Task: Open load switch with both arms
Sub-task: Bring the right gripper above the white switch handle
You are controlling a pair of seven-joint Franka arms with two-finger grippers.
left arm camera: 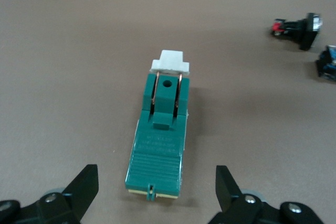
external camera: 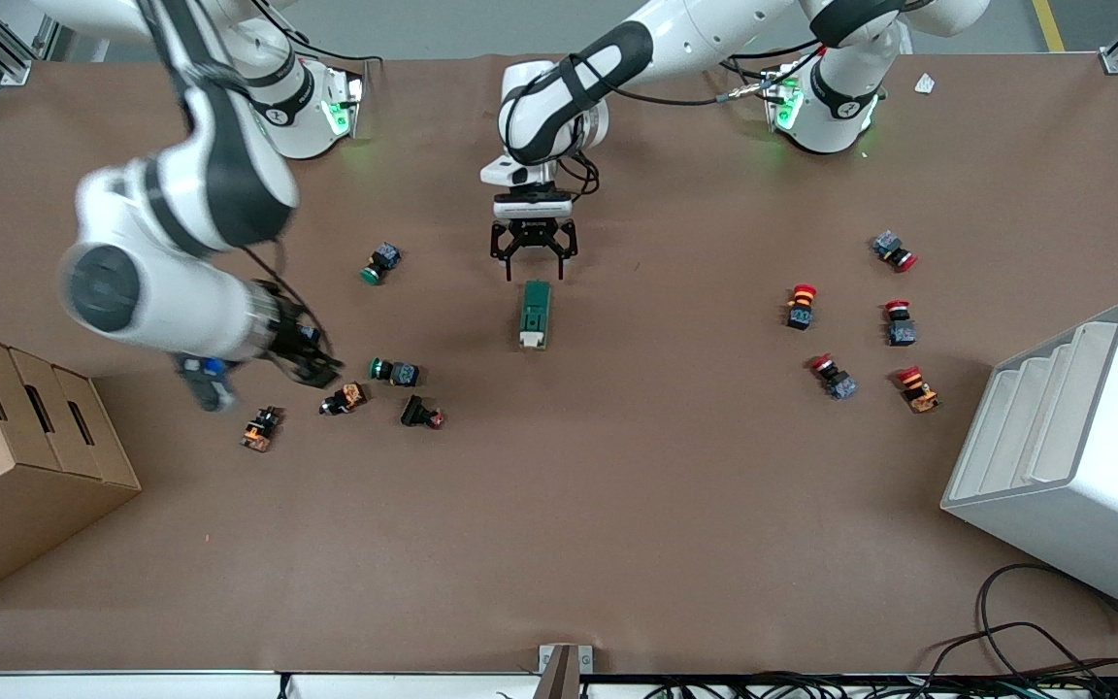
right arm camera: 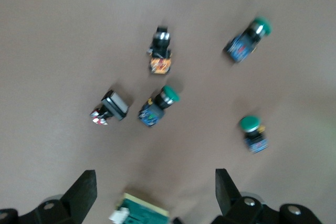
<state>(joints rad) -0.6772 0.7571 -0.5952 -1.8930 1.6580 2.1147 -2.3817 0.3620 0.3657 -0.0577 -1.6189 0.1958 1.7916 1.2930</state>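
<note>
The load switch (external camera: 535, 314) lies flat mid-table, a dark green oblong block with its white tab at the end nearer the front camera. My left gripper (external camera: 533, 262) hangs open just over the switch's other end. In the left wrist view the switch (left arm camera: 160, 140) lies lengthwise between the spread fingers (left arm camera: 84, 184), untouched, and the left gripper (left arm camera: 156, 187) holds nothing. My right gripper (external camera: 314, 361) is open over a cluster of push buttons, toward the right arm's end of the table. The right wrist view shows only a corner of the switch (right arm camera: 140, 214), with the right gripper (right arm camera: 156, 192) empty.
Green-capped push buttons (external camera: 382, 262) (external camera: 394, 371) and darker ones (external camera: 421, 414) lie near the right gripper. Several red-capped buttons (external camera: 802, 306) sit toward the left arm's end. A cardboard box (external camera: 16, 456) and a white stepped rack (external camera: 1073, 456) stand at the table's two ends.
</note>
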